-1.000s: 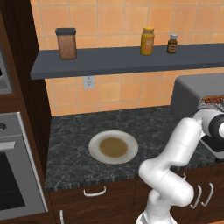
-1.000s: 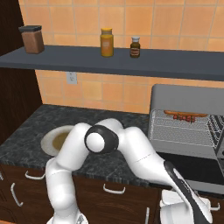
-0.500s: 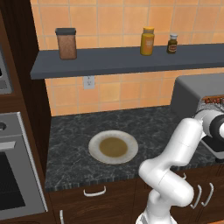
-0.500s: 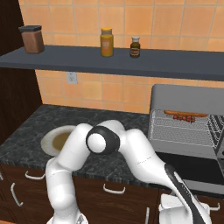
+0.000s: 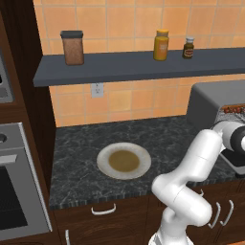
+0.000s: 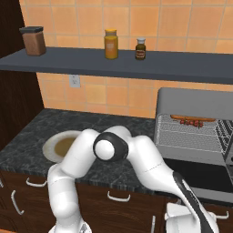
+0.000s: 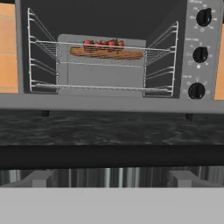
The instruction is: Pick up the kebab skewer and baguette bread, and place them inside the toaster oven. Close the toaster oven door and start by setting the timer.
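Toaster oven (image 7: 192, 109) open, with food on its upper rack, seen in the hand view.

I see the kebab skewer (image 7: 103, 45) lying just in front of the baguette bread (image 7: 107, 54) at upper centre. The toaster oven door (image 7: 109, 127) hangs lowered across the middle. Three knobs (image 7: 200, 54) stack at upper right. My gripper's jaws stand spread wide, holding nothing. In the left base view, a plate (image 5: 124, 161) sits at centre.

Grey toaster oven (image 7: 109, 103), orange-brown baguette (image 7: 107, 54), seemingly red-chunked skewer (image 7: 103, 44)
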Controlling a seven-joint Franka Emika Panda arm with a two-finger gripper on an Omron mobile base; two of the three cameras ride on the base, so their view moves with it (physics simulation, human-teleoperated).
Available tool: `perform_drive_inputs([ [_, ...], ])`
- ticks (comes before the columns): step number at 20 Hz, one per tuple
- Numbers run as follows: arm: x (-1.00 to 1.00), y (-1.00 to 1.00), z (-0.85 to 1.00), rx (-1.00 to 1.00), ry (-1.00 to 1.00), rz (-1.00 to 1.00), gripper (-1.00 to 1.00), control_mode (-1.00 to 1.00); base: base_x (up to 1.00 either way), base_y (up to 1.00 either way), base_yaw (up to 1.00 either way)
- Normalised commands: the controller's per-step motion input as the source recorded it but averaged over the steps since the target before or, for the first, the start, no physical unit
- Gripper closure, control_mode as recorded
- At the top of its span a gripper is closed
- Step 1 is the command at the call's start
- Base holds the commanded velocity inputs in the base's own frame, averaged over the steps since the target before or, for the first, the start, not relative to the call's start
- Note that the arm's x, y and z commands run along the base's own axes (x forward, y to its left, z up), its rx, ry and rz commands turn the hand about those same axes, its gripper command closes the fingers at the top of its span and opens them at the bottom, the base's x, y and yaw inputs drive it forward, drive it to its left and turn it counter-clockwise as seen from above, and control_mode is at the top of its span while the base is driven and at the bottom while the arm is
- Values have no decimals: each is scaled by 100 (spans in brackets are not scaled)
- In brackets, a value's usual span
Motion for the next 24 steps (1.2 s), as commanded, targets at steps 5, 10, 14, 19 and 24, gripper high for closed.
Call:
perform_drive_inputs([
  [5,58,0,6,0,0,0,-100,-100,0,0,0],
  [10,61,0,39,2,-2,0,-100,-100,0,0,0],
  [14,71,0,49,4,-6,0,-100,-100,0,0,0],
  [19,93,0,44,4,-7,0,-100,-100,0,0,0],
  [24,93,0,43,3,-11,0,-100,-100,0,0,0],
])
